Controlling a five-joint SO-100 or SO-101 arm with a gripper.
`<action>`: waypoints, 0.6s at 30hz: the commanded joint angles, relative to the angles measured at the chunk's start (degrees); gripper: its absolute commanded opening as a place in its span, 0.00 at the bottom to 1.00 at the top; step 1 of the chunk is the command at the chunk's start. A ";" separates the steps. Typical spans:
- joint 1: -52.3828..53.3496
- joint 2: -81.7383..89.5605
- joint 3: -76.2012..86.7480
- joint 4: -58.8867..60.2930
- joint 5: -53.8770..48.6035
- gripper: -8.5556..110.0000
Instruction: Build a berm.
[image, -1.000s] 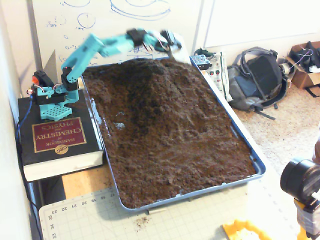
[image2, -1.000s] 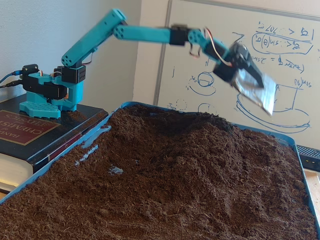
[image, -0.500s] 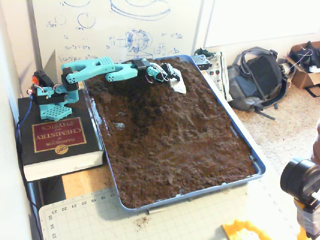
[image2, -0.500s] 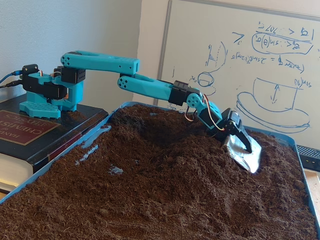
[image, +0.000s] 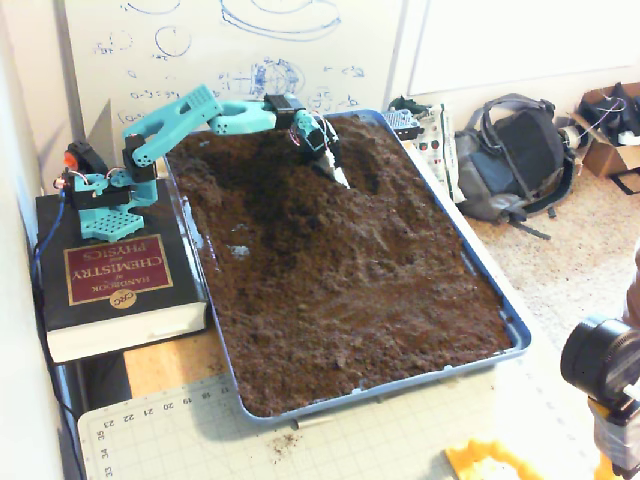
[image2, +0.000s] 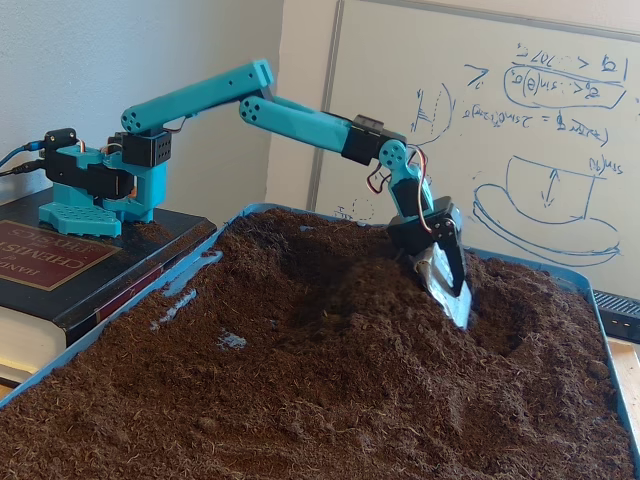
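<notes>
While its silver scoop-like gripper (image2: 447, 285) digs tip-down into dark brown crumbly soil, jaw state unclear, the raised berm (image2: 330, 270) of that soil lies just left of it in this fixed view.

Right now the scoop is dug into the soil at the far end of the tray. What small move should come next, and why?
Probably drag the scoop toward the berm beside it. In a fixed view its blade points down into the soil with a fresh hollow on its far side, so loose soil sits ready to be pushed up onto the ridge. Whether the jaws are open or shut cannot be told.
</notes>
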 joint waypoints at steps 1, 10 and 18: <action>0.97 6.77 4.92 3.69 -0.44 0.07; 1.76 12.83 6.15 5.80 0.35 0.07; 1.49 19.07 -4.31 6.86 0.44 0.07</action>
